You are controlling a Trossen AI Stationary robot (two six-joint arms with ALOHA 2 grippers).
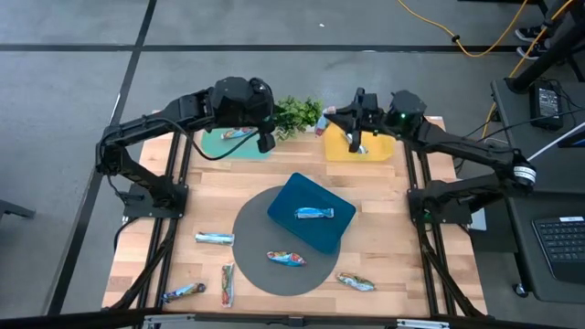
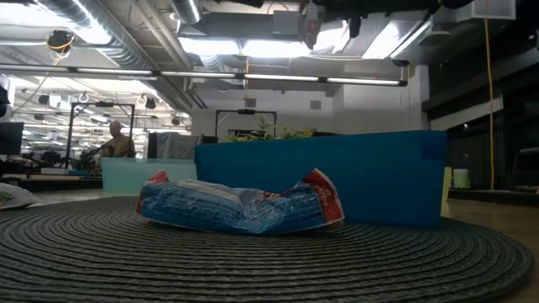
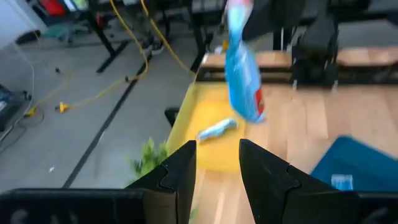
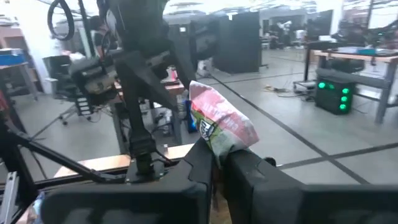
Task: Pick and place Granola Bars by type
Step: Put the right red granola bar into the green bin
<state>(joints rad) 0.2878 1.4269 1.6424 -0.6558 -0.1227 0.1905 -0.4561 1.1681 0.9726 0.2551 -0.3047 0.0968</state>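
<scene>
My right gripper (image 1: 342, 124) hovers over the yellow tray (image 1: 379, 146) and is shut on a granola bar (image 4: 221, 126) with blue and red print, which also shows in the left wrist view as the granola bar (image 3: 243, 71). A second bar (image 3: 217, 129) lies flat in the yellow tray. My left gripper (image 3: 217, 168) is open and holds nothing, above the green tray (image 1: 228, 144), where one bar (image 1: 239, 133) lies. Another bar (image 1: 313, 214) rests on the blue tray (image 1: 297, 196). A bar (image 1: 286, 258) lies on the grey mat (image 1: 251, 228), and several lie on the wood. My right gripper pinches the granola bar between its two fingers (image 4: 199, 163) at one end of the wrapper (image 4: 214, 146). The rest of the bar sticks out past the fingertips. It is lifted clear, above the yellow tray.
A small green plant (image 1: 297, 111) stands between the green and yellow trays at the far edge. Loose bars lie at the near edge: bar (image 1: 215, 239), bar (image 1: 228, 283), bar (image 1: 183, 292) and bar (image 1: 355, 282). A person (image 2: 116, 141) sits far behind the table.
</scene>
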